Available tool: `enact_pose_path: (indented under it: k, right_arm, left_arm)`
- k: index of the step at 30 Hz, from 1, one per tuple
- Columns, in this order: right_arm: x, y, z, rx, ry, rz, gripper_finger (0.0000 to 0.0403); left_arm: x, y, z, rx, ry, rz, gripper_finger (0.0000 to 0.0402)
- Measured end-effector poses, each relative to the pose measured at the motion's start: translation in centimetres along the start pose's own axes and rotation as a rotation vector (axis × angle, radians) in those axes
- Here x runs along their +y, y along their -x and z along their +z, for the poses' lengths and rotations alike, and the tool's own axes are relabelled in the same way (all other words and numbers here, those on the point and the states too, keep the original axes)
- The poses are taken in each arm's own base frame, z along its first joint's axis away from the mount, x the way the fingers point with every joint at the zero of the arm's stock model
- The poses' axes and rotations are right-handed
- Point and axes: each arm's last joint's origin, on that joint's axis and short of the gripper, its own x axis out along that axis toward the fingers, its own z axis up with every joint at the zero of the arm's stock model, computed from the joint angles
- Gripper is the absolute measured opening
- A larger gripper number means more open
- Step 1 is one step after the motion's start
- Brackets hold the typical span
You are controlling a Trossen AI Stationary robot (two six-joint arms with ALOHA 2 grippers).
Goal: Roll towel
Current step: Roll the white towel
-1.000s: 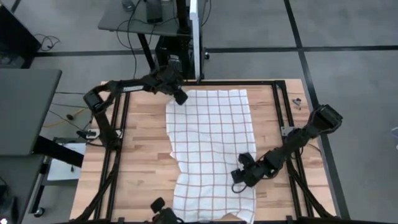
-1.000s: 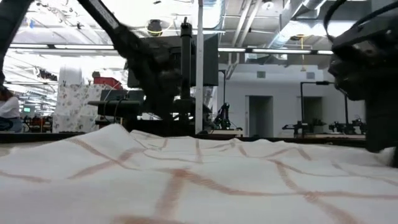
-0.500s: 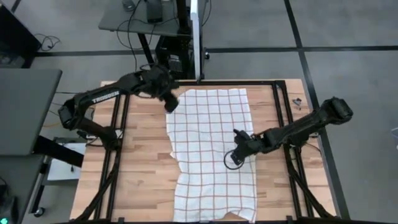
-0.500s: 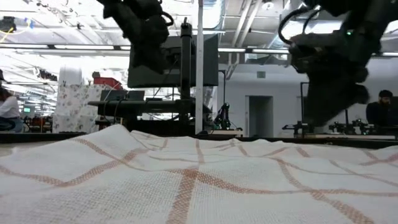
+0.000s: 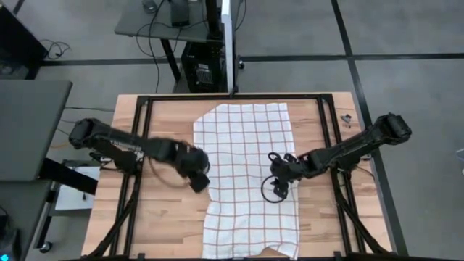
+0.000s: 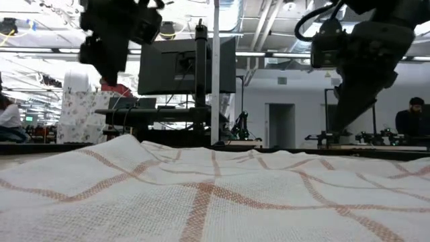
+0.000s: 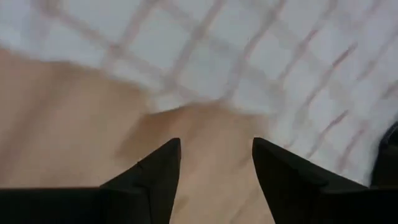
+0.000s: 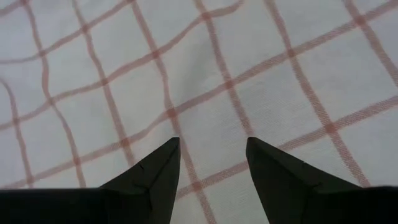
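Observation:
A white towel with a red-brown check [image 5: 246, 174] lies spread flat on the wooden table [image 5: 167, 217], running from the far edge to the near edge. It fills the lower part of the low view [image 6: 215, 195]. My left gripper [image 5: 199, 180] is open above the towel's left edge at mid-length, over bare wood and the towel's edge [image 7: 205, 102]. My right gripper [image 5: 277, 174] is open above the towel's right half [image 8: 205, 93] and touches nothing.
Black frame rails [image 5: 138, 145] run along the table's left and right sides and its far edge. A dark cable loop [image 5: 272, 190] hangs by my right gripper over the towel. A small object [image 5: 345, 120] lies at the far right. A person sits far left in the room [image 6: 8, 117].
My left gripper has swung from the towel's far left corner toward the near edge and now hangs over the towel's left edge at mid-length. My right gripper has gone from the towel's near right part toward the far edge, lifting above the cloth. The towel lies as before.

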Motion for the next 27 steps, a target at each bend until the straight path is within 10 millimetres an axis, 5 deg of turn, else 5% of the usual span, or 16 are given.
enact_pose_path:
  k: [4,11,21,27]
  right_arm:
    - [0.5,0.1,-0.4,0.004,0.025,0.013,0.0180]
    - [1.2,0.3,-1.0,0.019,0.076,0.030,0.0180]
    - [1.4,0.4,-1.4,0.027,0.090,0.034,0.0180]
    - [1.3,0.3,-1.3,0.028,0.083,0.028,0.0180]
  left_arm:
    - [-1.2,-2.6,-2.9,-0.078,0.174,-0.175,0.0186]
    - [0.0,-7.6,-7.4,0.033,0.285,-0.029,0.0186]
    - [-0.9,-12.4,-8.0,0.015,0.243,-0.119,0.0186]
    - [-1.4,-12.3,-6.7,-0.012,0.250,-0.215,0.0142]
